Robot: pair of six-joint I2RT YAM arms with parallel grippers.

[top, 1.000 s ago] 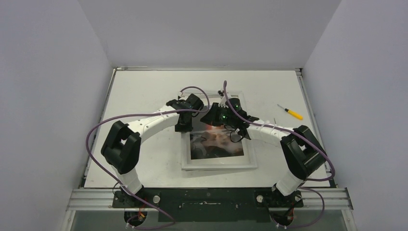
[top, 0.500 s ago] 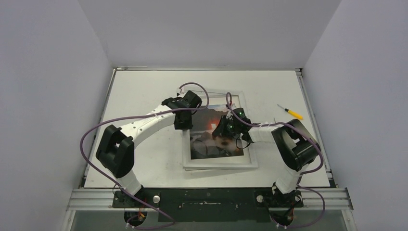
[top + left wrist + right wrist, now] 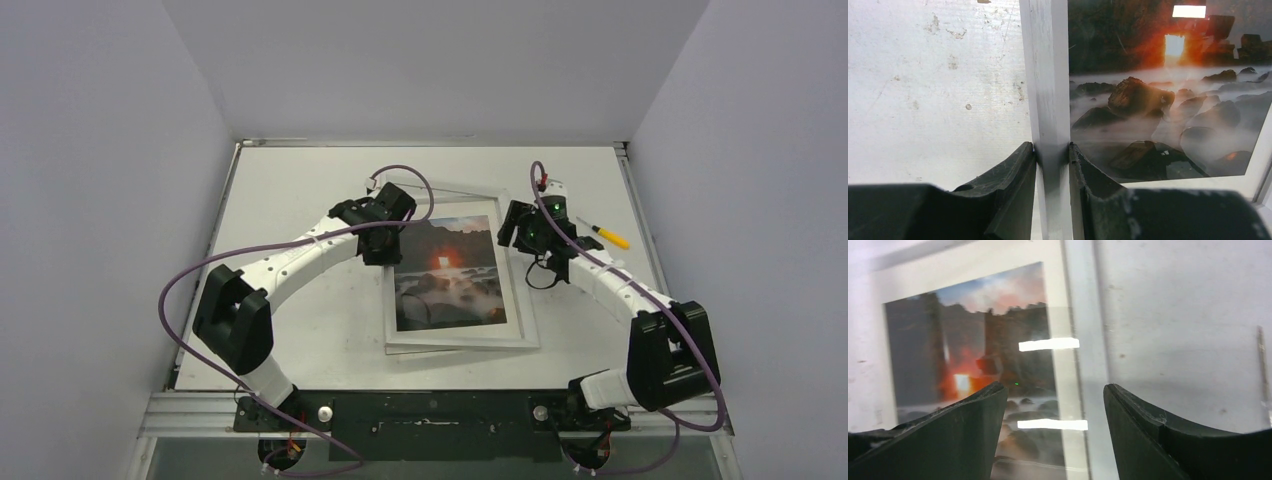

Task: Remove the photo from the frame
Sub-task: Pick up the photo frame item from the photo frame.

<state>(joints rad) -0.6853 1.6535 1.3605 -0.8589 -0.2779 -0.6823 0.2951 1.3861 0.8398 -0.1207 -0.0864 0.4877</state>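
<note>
The white frame is in the middle of the table, its left side held up, with the sunset photo showing inside it. My left gripper is shut on the frame's left border. In the left wrist view both fingers press the white bar, and the photo lies just to the right of it. My right gripper hovers open at the frame's far right side. In the right wrist view its gripper holds nothing, with the photo and the frame's right border below the jaws.
A yellow-handled screwdriver lies on the table right of the frame, close behind my right gripper. White walls enclose the table on three sides. A second thin edge shows under the frame's near side.
My right gripper was shut over the photo's middle; it has pulled back to the frame's far right side and opened. The photo is now uncovered. My left gripper keeps its hold on the frame.
</note>
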